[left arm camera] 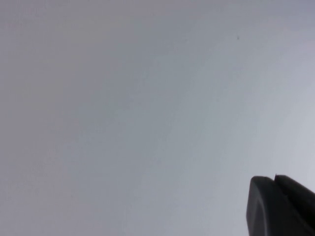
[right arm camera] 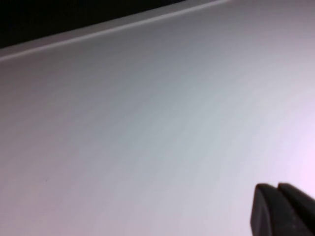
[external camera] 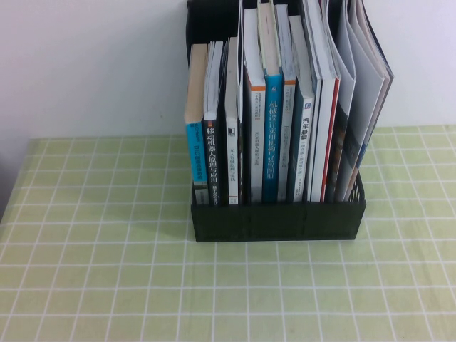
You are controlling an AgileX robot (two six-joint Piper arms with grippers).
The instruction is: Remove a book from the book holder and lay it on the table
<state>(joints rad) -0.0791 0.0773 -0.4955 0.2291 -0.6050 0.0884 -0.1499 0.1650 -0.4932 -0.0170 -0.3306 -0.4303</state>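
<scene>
Black fingertips of the right gripper, pressed together on nothing, face a blank pale wall; left gripper likewise before bare wall, tips seemingly together. Out on the green gridded table, the black book holder stands centre-rear. Many books stand packed across it; open cloth lies in front and to both sides.

I see a plain white wall filling the background behind the work surface, lit evenly and without visible shadows or fixtures. At the far left edge I note a narrow grey strip running down beside the cloth. In the right wrist view I register a dark band above a pale surface.
</scene>
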